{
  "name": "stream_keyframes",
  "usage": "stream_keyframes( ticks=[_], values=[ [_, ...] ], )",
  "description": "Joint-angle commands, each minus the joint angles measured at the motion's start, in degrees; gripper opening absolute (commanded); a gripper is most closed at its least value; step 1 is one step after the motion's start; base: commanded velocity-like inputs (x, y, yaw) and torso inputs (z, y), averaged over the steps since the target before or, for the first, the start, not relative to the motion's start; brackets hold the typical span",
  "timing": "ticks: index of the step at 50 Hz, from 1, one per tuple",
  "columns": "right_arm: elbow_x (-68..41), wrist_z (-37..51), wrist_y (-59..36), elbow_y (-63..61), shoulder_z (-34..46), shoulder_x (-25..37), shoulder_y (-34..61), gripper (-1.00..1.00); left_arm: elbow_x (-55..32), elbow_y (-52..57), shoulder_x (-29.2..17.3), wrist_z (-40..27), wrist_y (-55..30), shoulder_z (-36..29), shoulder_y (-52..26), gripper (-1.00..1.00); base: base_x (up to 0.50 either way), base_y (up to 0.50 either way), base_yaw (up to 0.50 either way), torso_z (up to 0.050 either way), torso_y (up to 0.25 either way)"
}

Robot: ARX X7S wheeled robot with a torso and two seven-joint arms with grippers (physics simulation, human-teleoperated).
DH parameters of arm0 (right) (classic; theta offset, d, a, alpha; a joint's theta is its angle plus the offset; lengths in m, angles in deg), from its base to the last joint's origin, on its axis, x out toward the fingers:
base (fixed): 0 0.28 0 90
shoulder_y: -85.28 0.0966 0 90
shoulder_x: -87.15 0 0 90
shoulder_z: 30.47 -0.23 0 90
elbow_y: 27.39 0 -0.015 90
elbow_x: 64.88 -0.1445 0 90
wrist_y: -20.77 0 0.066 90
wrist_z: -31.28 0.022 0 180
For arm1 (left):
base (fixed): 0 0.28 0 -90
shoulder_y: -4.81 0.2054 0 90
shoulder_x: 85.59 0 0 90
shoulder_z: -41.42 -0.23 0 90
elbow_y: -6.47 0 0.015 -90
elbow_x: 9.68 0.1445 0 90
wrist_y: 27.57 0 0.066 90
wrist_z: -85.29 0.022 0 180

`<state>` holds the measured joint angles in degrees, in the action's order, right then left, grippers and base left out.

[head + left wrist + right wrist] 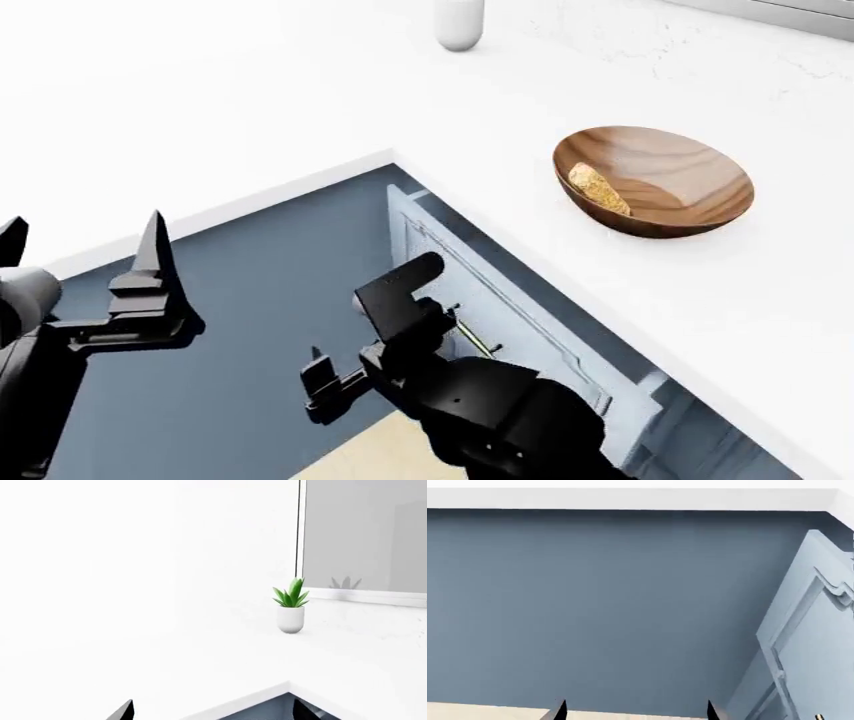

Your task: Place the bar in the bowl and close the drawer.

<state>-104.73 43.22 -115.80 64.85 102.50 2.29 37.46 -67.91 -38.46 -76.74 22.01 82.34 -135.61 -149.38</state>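
Note:
The brown wooden bowl (674,172) sits on the white countertop (267,100) near its front edge. The golden-yellow bar (599,188) lies inside the bowl, against its left wall. The blue-grey drawer (497,292), with a paneled front, stands out from the cabinet below the bowl; its front also shows in the right wrist view (814,630). My right gripper (358,335) is open and empty, just left of the drawer front; its fingertips (560,709) face the cabinet. My left gripper (80,245) is open and empty at the far left, away from the drawer.
A small green plant in a white pot (291,606) stands at the back of the counter, its pot also in the head view (459,22). A grey window pane (363,535) is behind it. The blue-grey cabinet face (600,605) meets beige floor (487,712) below.

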Motion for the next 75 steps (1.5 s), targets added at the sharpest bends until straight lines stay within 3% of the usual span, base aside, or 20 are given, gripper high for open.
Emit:
stream_keyframes(
  ticks=[1, 9, 19, 24, 31, 46, 52, 65, 69, 75],
  values=[
    [5.6, -4.2, 10.5, 14.7, 4.7, -2.5, -3.1, 1.00, 5.2, 4.5, -3.8, -2.9, 2.8, -1.9, 3.2, 1.00, 0.00, 0.00, 0.00, 0.000, 0.000],
    [5.0, -5.9, 20.4, 30.6, 8.5, -5.0, -1.3, 1.00, 7.0, 4.5, -4.6, -3.1, 4.9, -2.7, 4.5, 1.00, 0.00, 0.00, 0.00, 0.000, 0.000],
    [-18.9, -2.5, 39.3, 50.3, 34.2, -5.1, 6.2, 1.00, 8.0, 5.3, -4.3, -4.0, 4.9, -3.0, 5.1, 1.00, 0.00, 0.00, 0.00, 0.000, 0.000],
    [-27.0, -2.7, 43.2, 54.7, 41.3, -5.1, 7.9, 1.00, 5.9, 6.7, -5.5, -4.5, 4.4, -2.0, 4.1, 1.00, 0.00, 0.00, 0.00, 0.000, 0.000],
    [-31.3, -5.2, 47.1, 61.5, 43.0, -5.1, 8.2, 1.00, 6.4, 7.8, -3.9, -7.3, 2.2, -1.7, 3.8, 1.00, 0.00, 0.00, 0.00, 0.000, 0.000],
    [-33.5, -7.5, 49.8, 72.6, 42.2, -5.1, 7.6, 1.00, 8.3, 4.7, -2.8, -6.9, 5.4, -3.1, 6.2, 1.00, 0.00, 0.00, 0.00, 0.000, 0.000],
    [-22.3, -6.4, 46.7, 72.7, 29.5, -4.1, 6.6, 1.00, 7.9, 4.0, -2.5, -6.4, 5.9, -3.0, 6.2, 1.00, 0.00, 0.00, 0.00, 0.000, 0.000],
    [23.2, -8.6, 39.2, 72.7, -18.6, -3.8, 4.0, 1.00, 6.6, 3.6, -1.3, -5.7, 4.3, -2.4, 5.5, 1.00, 0.00, 0.00, 0.00, 0.000, 0.000],
    [30.8, -9.0, 38.3, 72.7, -27.7, -3.5, 4.1, 1.00, 6.5, 3.4, -1.0, -5.6, 4.1, -2.4, 5.5, 1.00, 0.00, 0.00, 0.00, 0.000, 0.000],
    [36.4, -8.5, 37.6, 72.7, -35.1, -2.6, 4.5, 1.00, 6.6, 3.4, -0.9, -5.7, 3.9, -2.4, 5.6, 1.00, 0.00, 0.00, 0.00, 0.000, 0.000]
  ],
)
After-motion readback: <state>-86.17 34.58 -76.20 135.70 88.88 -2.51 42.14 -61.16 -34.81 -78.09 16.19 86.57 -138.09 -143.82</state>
